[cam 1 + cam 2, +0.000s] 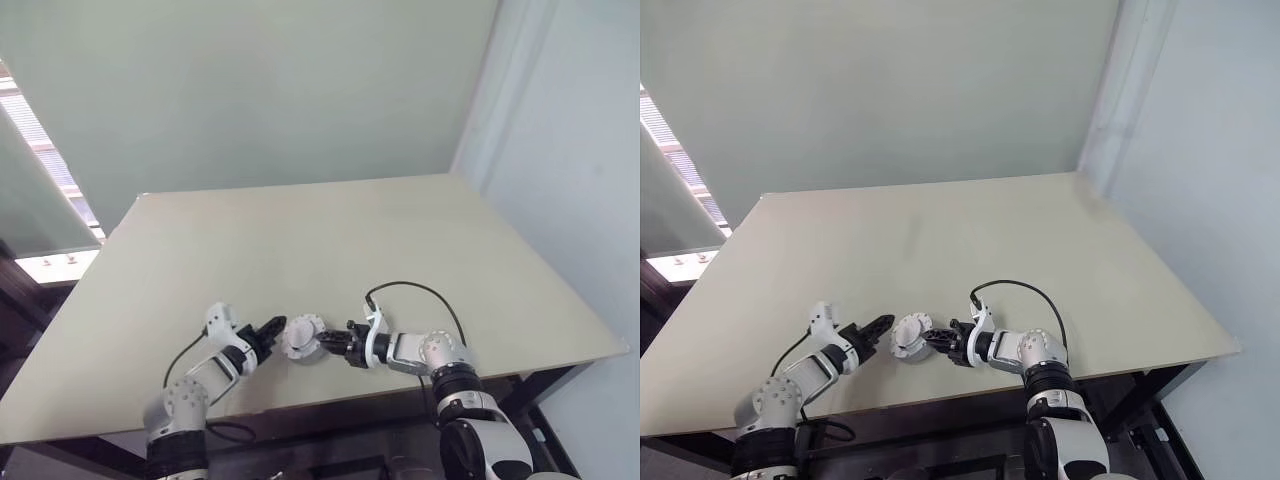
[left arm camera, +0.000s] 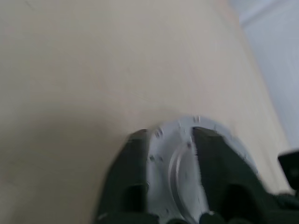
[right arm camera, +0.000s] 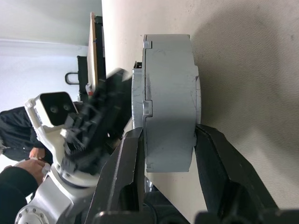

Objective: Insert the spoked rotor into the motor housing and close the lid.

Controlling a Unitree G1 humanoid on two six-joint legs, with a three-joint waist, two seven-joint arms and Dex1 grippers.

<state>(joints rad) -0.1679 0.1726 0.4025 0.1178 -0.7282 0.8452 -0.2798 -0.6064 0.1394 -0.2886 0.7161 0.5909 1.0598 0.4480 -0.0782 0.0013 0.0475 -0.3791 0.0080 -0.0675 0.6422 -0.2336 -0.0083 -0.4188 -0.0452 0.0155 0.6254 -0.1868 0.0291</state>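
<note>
Our right gripper squeezes the round gray motor housing with its 2 fingers, near the front edge of the tan table. Our left gripper sits just beside it, fingers apart.

Surface: pale beige top, running back to a grey-green wall. Motor housing, closed and light grey, is sitting near the front edge; contact with the top cannot be confirmed.

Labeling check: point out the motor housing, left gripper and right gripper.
motor housing [image 3: 169, 100]: right wrist view, gray side wall.
left gripper [image 1: 268, 332]: left eye view, between fingertips.
right gripper [image 3: 169, 147]: right wrist view, between fingertips.
</note>
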